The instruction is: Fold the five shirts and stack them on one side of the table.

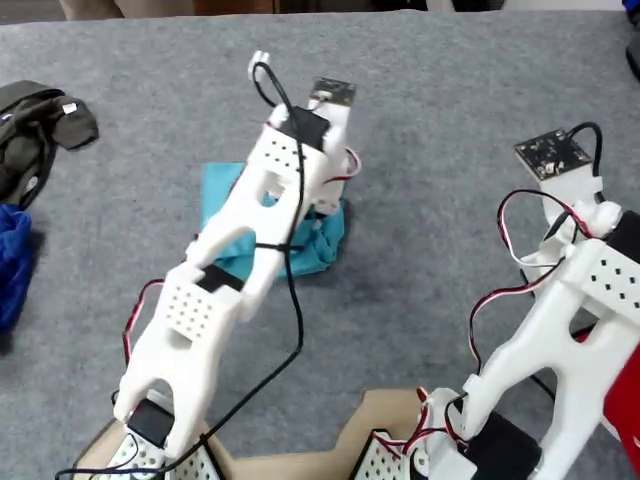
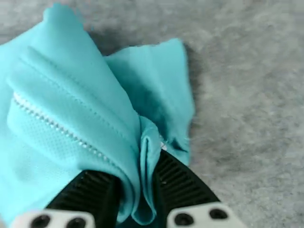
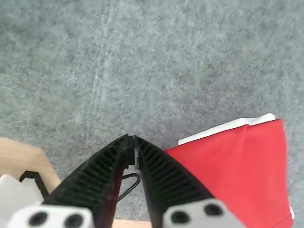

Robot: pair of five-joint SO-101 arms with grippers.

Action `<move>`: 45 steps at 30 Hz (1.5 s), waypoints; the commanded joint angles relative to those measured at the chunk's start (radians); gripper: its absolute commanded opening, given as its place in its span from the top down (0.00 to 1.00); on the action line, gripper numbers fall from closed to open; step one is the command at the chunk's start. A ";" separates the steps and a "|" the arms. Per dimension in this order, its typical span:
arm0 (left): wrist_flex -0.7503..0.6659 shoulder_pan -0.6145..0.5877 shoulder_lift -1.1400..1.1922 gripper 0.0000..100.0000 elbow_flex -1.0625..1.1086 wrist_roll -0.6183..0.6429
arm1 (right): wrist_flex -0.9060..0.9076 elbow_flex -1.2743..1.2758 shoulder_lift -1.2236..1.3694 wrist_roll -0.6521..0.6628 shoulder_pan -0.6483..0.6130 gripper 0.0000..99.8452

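A turquoise shirt (image 1: 222, 192) lies crumpled in the middle of the grey table, partly under my left arm (image 1: 250, 240). In the left wrist view my left gripper (image 2: 145, 159) is shut on a bunched fold of the turquoise shirt (image 2: 71, 109), whose zip seam faces the camera. At the table's right side my right gripper (image 3: 132, 140) is shut with nothing in it, well above the felt and beside a folded red shirt (image 3: 237, 175). The red shirt (image 1: 622, 420) lies at the right edge under my right arm (image 1: 590, 270).
A dark olive shirt (image 1: 35, 125) and a blue shirt (image 1: 12, 262) lie loose at the table's left edge. A piece of brown cardboard (image 1: 385, 415) sits by the arm bases at the near edge. Bare grey felt (image 1: 430, 200) stretches between the two arms.
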 commanded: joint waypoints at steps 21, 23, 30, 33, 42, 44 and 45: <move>0.037 -0.006 -0.217 0.78 0.087 0.058 | -0.025 0.001 -0.031 -0.054 -0.113 0.99; 0.037 -0.029 -0.283 0.77 0.129 0.058 | -0.025 -0.002 -0.031 -0.071 -0.130 0.99; 0.037 -0.232 -0.503 0.77 0.295 0.064 | -0.025 -0.033 -0.031 -0.150 -0.248 0.98; 0.035 -0.330 -0.555 0.77 0.368 0.107 | -0.020 -0.097 -0.030 -0.207 -0.341 0.99; 0.034 -0.342 -0.437 0.77 0.445 0.176 | -0.080 -0.354 0.197 -0.405 -0.676 0.99; 0.032 -0.316 -0.398 0.77 0.445 0.176 | -0.077 -0.467 0.331 -0.443 -0.711 0.99; 0.032 -0.310 -0.378 0.77 0.445 0.176 | -0.063 -0.533 0.398 -0.462 -0.728 0.99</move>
